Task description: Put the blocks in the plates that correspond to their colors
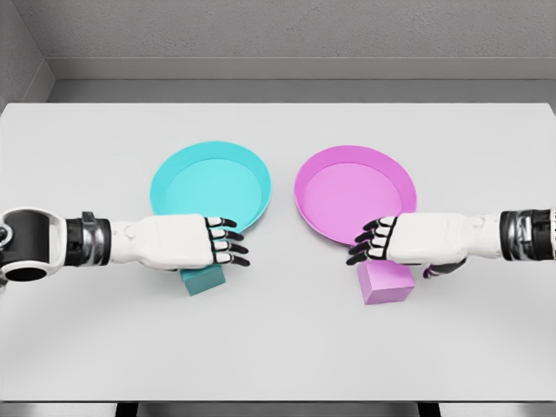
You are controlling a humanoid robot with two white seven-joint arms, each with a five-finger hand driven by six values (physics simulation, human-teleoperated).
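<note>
A white table (278, 347) fills most of the view, with a grey wall behind its far edge. Two plates sit side by side near the middle: a cyan plate (210, 187) to the left and a pink plate (354, 193) to the right, close together but apart.

The left hand (187, 241) comes in from the left edge, and its arm is cut off there. The hand lies over the near rim of the cyan plate, its dark fingers (228, 243) pointing right, loosely extended and slightly curled. A teal block (204, 280) shows just below the hand, on the table near the plate's near edge. Only its lower part is visible; the palm hides the top. Whether the hand touches or grips the block cannot be made out.

The right hand (408, 241) comes in from the right edge and mirrors the other. Its fingers (369, 243) point left over the pink plate's near rim, also loosely curled. A pink block (386, 282) sits on the table just below it, its top partly covered by the hand. The thumb shows dimly at the block's right side; contact cannot be judged.
</note>
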